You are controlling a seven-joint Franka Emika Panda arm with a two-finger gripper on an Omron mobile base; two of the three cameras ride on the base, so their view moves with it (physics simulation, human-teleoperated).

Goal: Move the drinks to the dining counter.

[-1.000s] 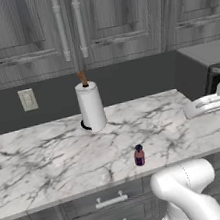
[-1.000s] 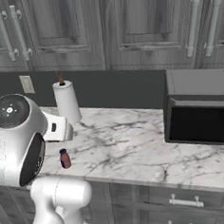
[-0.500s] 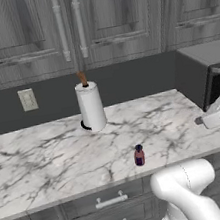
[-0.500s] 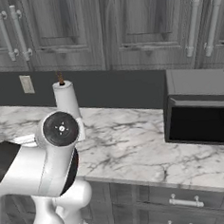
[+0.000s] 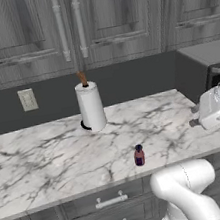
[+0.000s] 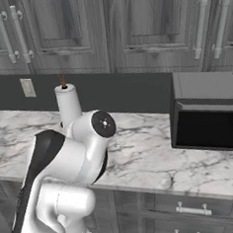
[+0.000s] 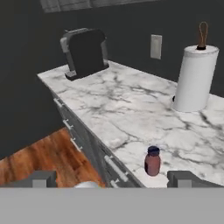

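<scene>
Swinging round over the last second, the arm has kept its hand at the right side of the left base view, while the purple drink bottle (image 5: 139, 155) and the paper-towel roll (image 5: 90, 106) have stayed put on the marble worktop (image 5: 49, 157). In the right base view the arm's white body now stands in front of the spot where the bottle was visible a second ago.

The gripper (image 7: 113, 179) is spread to its full width and holds nothing; in the hand view its two dark tips sit far apart at the bottom, with the bottle between and beyond them, not touching either.

As for progress, nothing looks delivered yet. The bottle stands near the front edge of the worktop over the grey drawers (image 5: 111, 201), well apart from the towel roll at the back and from the microwave (image 6: 207, 111) at the far end. The teal cup and the dining counter cannot be placed from these pictures, so whether the cup has already been moved is unclear. Judging by this, the whole job for the bottle remains: reach, grasp, carry, set down.

The bottle stands upright, its long axis vertical, dark cap at the top and wider body on the marble. Its small size in the frames makes any label or facing side hard to tell, and it appears round, so a side grasp should work from any direction.
</scene>
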